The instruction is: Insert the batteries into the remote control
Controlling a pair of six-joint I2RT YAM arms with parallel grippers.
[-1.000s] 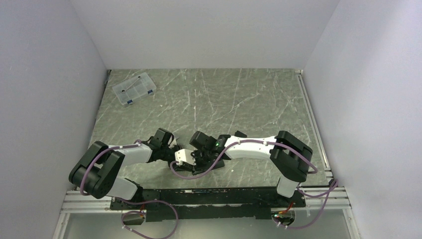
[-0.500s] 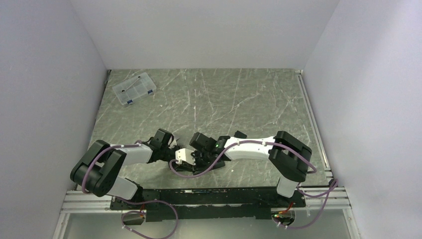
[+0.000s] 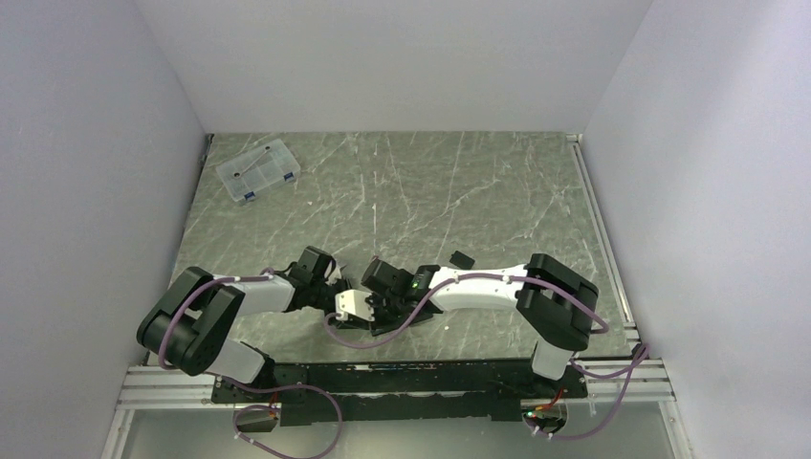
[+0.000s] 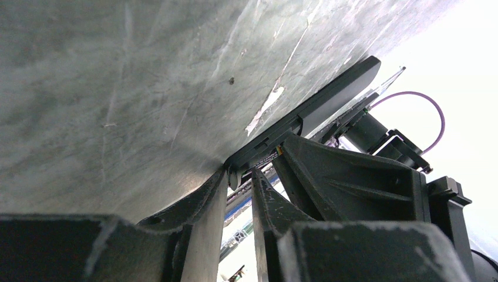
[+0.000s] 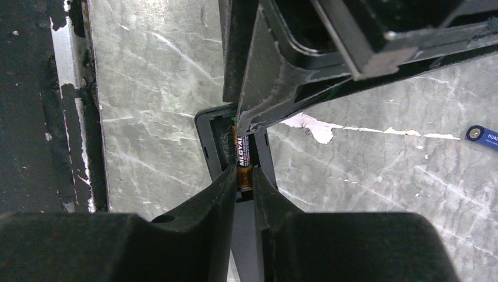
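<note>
The remote control [image 4: 329, 100], a slim black bar, lies on the grey table with its near end between my left gripper's [image 4: 239, 176] jaws, which are shut on it. In the right wrist view its battery compartment [image 5: 205, 141] faces up. One of the batteries [image 5: 242, 154], dark with a gold end, lies lengthwise in that compartment. My right gripper [image 5: 244, 176] pinches its gold end between the fingertips. A second battery [image 5: 480, 134], with a blue band, lies loose on the table to the right. From above, both grippers [image 3: 335, 287] [image 3: 368, 298] meet near the front edge and hide the remote.
A clear plastic compartment box [image 3: 258, 170] stands at the back left of the table. A small black piece [image 3: 462, 258] lies just behind the right forearm. White walls close in the table on three sides, and a black rail [image 3: 383, 368] runs along the front.
The right gripper has moved slightly down. The left arm has barely moved.
</note>
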